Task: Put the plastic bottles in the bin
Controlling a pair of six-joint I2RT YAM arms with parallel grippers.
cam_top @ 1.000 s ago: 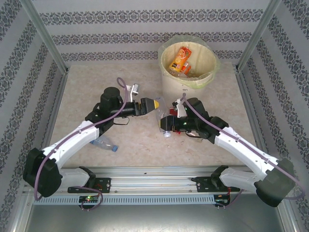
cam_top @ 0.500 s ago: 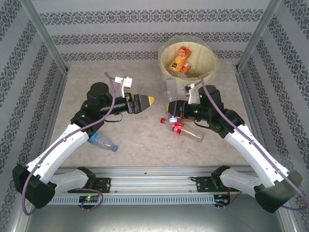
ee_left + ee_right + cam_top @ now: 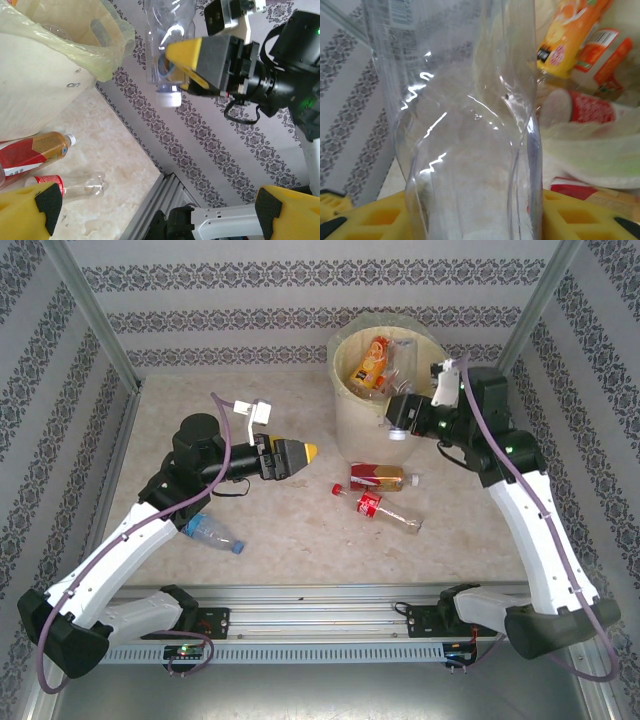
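Note:
My right gripper (image 3: 403, 410) (image 3: 475, 225) is shut on a clear plastic bottle (image 3: 397, 432) (image 3: 470, 125) (image 3: 167, 45), held cap down at the near rim of the bin (image 3: 355, 415) (image 3: 40, 85). The cream bin holds orange-labelled bottles (image 3: 370, 360) (image 3: 570, 35) and a red-labelled one (image 3: 592, 107). My left gripper (image 3: 297, 455) (image 3: 155, 215) hovers open and empty left of the bin, above the table. A red-and-brown-labelled bottle (image 3: 378, 476) (image 3: 35, 150) and a red-labelled bottle (image 3: 385, 512) (image 3: 65, 185) lie in front of the bin. A blue-labelled bottle (image 3: 212, 533) lies beside my left arm.
A red cap (image 3: 338, 489) sits on the red-labelled bottle on the table. Patterned walls and metal posts (image 3: 90, 315) close in the marble table on three sides. The aluminium rail (image 3: 320, 605) runs along the near edge.
My right arm lifted the clear bottle from mid-air above the table up to the bin's rim. My left gripper drew back to the left, away from the bottle. Two bottles came into view in front of the bin.

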